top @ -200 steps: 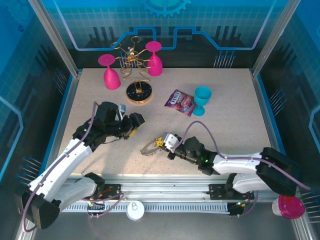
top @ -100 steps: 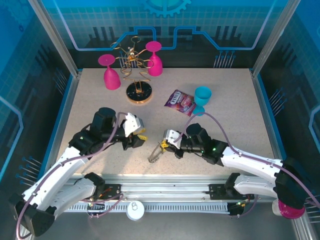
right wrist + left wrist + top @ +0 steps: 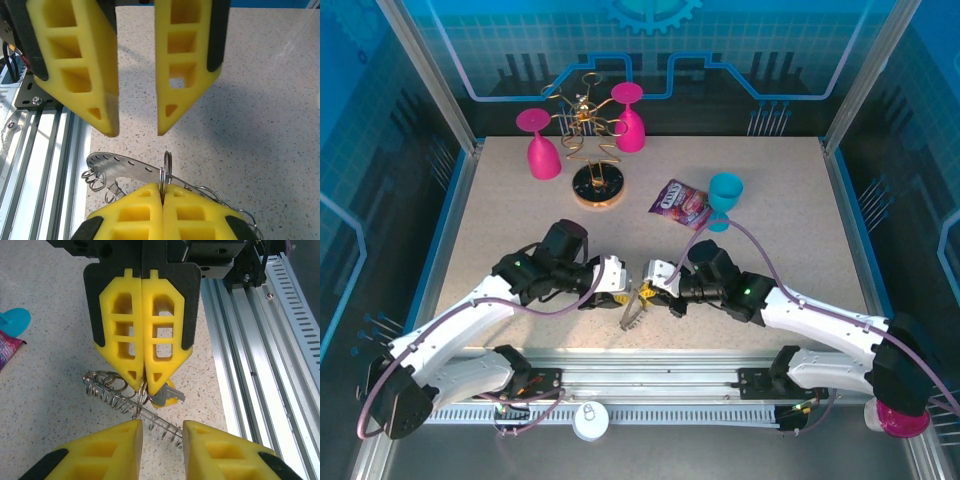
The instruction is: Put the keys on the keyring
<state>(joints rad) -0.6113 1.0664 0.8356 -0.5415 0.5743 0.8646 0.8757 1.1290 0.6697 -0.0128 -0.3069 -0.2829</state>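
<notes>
Flat dark grey metal keyring [image 3: 120, 167] pinched in right tool [image 3: 143, 381] at counter's [image 3: 50, 410] near edge, left tool [image 3: 137, 130] narrowly parted, empty.

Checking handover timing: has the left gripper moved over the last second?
Yes. The left gripper went rightward and down the top view, away from the gold stand's base, toward the right gripper clamping the keyring.

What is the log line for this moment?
right hand shut on keyring | left hand open, facing it | key beside right hand
</notes>
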